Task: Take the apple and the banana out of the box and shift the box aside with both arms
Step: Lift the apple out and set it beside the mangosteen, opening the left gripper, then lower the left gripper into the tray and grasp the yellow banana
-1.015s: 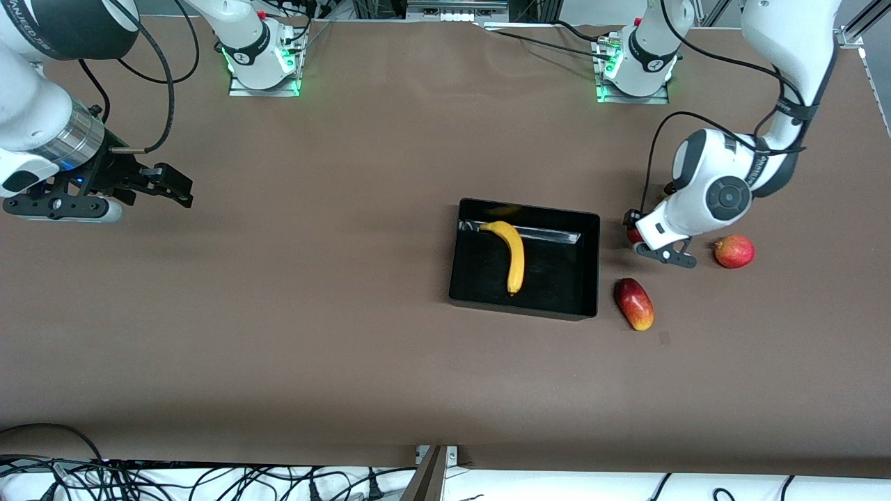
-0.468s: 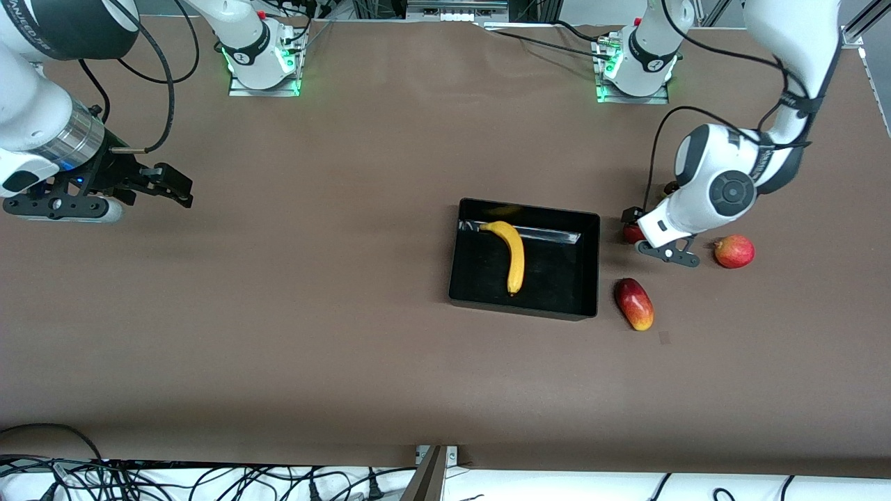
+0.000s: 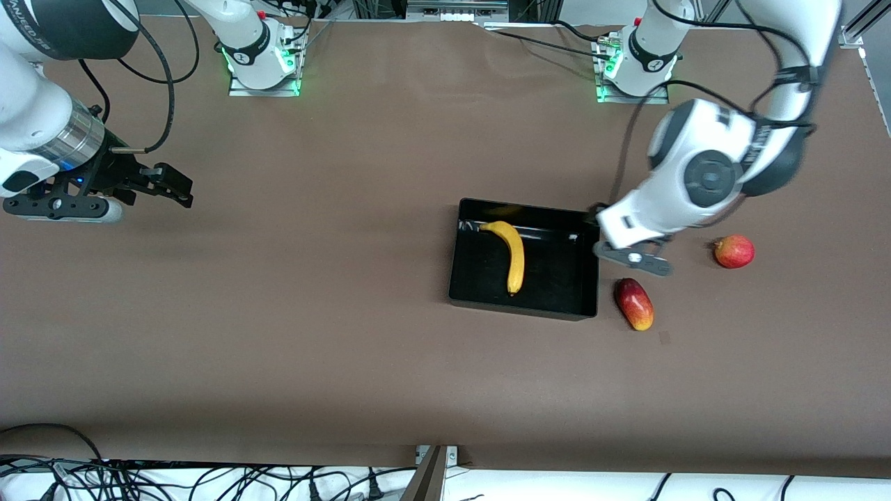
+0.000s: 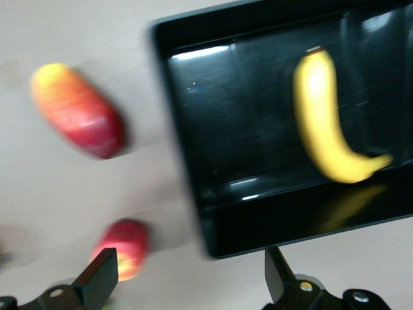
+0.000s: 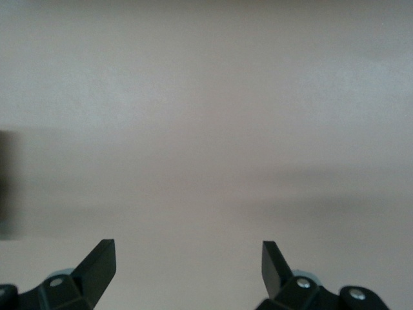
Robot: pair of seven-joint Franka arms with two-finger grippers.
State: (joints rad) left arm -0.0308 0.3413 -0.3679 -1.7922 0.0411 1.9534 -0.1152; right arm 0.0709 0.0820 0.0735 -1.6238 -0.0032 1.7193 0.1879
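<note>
While the banana [image 3: 513, 255] lies in the box [image 3: 593, 259], the front view hides the apple. Left wrist view: left gripper [image 4: 191, 279] open, probably the apple [image 4: 124, 248] on the counter [image 4: 77, 187]. Right wrist view: right gripper [image 5: 188, 267] waits open.

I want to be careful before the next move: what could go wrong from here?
1. The open left gripper hangs over the box wall; if lowered here, a finger may strike the rim.
2. The apple lies on the table close beside the box; pushing the box that way could roll it.
The right gripper waits open over the table.
</note>
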